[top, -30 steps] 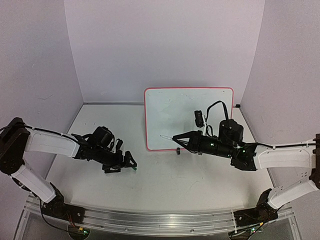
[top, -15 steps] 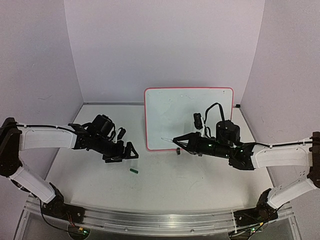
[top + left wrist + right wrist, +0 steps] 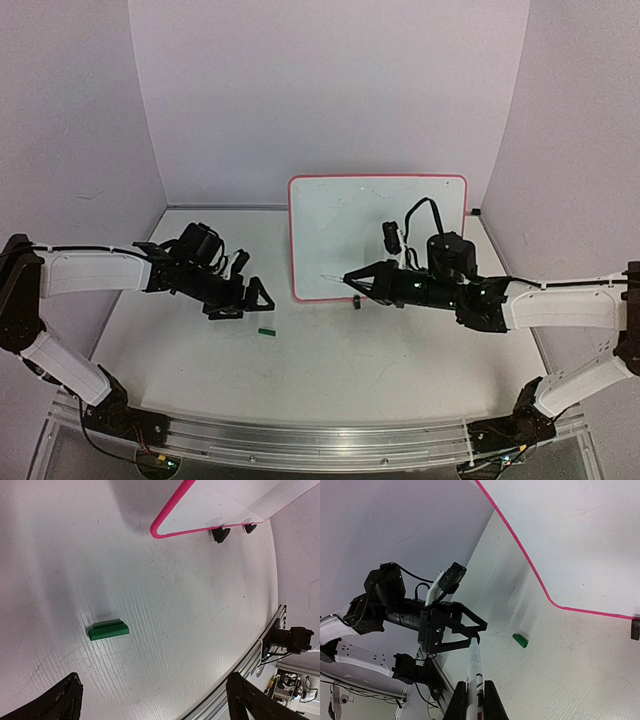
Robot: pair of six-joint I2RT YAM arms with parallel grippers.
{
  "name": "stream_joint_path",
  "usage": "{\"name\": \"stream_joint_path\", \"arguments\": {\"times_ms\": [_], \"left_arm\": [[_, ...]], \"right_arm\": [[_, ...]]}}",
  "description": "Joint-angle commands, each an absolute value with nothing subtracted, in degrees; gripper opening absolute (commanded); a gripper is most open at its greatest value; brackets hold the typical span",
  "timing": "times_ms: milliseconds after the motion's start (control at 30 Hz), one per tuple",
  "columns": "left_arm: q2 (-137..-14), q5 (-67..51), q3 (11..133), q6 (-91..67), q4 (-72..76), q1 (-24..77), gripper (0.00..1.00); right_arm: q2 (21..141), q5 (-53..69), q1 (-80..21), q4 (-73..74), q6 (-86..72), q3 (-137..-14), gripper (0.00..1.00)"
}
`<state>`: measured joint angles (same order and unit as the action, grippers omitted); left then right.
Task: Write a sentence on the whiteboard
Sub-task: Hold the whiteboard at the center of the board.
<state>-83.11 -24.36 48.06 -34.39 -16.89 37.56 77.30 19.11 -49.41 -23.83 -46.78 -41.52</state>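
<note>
A small rectangular white whiteboard (image 3: 360, 215) with a thin red frame is stood upright at the table's back. The right gripper (image 3: 352, 280) is clamped on a slim white marker (image 3: 334, 277) near the board's lower left corner. The left gripper (image 3: 245, 306) is held spread, with a small green plastic cap (image 3: 266, 332) lying near it.

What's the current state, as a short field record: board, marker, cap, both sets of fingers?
whiteboard: upright at the back of the table, no writing visible
marker: uncapped, tip off the board
right fingers: shut on the marker
left fingers: open, holding nothing
green cap: lying loose on the table, below the left fingers
sentence: not yet started
</note>
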Motion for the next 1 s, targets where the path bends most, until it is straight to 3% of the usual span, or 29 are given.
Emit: {"name": "stream_joint_path", "arguments": {"times_ms": [0, 233, 567, 967], "left_arm": [[-83.1, -25.2, 57.4, -27.1, -19.8, 36.8, 0.99], [-89.5, -25.6, 73.6, -16.2, -27.1, 32.9, 0.99], [-99.9, -44.5, 88.2, -9.4, -17.6, 26.6, 0.98], [-110.2, -46.4, 99.7, -3.2, -19.9, 26.4, 0.65]], "right_arm": [[75.7, 17.6, -49.2, -21.1, -44.4, -45.1, 0.00], [77.4, 16.8, -48.2, -19.8, -42.7, -49.5, 0.00], [84.3, 24.6, -44.3, -19.9, -41.1, -58.8, 0.00], [88.1, 24.7, -41.3, -19.8, -40.6, -65.0, 0.00]]}}
